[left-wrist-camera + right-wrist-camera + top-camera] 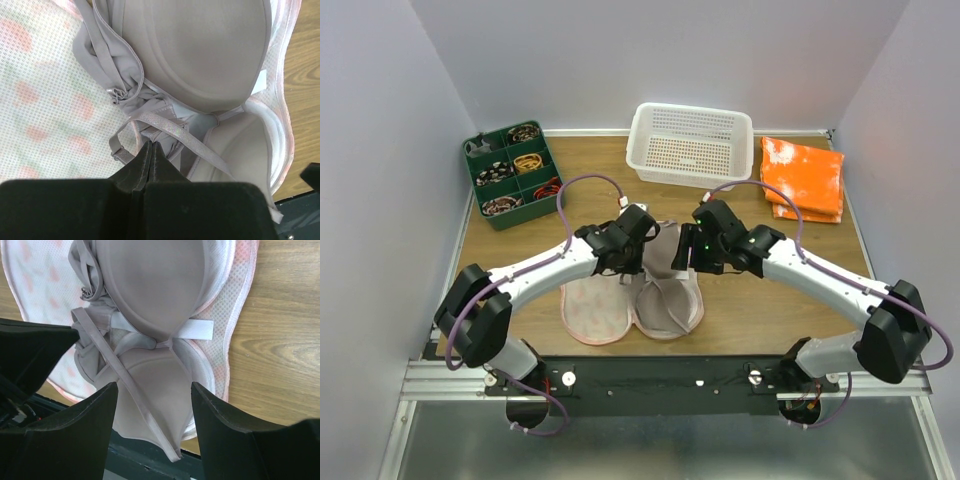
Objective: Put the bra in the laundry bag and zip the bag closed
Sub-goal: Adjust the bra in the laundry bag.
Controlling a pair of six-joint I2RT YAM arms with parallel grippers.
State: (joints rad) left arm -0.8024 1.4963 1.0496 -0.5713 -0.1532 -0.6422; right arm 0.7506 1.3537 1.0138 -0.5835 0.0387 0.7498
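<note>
Top external view, left to right: one green tray (505,222) with six compartments of small bands too tiny to name, one white perforated basket (645,165), one folded orange-and-white cloth (803,175). Nearer, one laundry bag (590,305) lies open in two halves, and the single bra (665,305) sits in its right half (the arms hide the top). The left gripper (150,146) is pressed together at a strap, pinch unclear. The right gripper (154,387) is spread over the lower cup

Pale grey-white walls (380,120) around a wooden table (595,155), light seemingly even.
</note>
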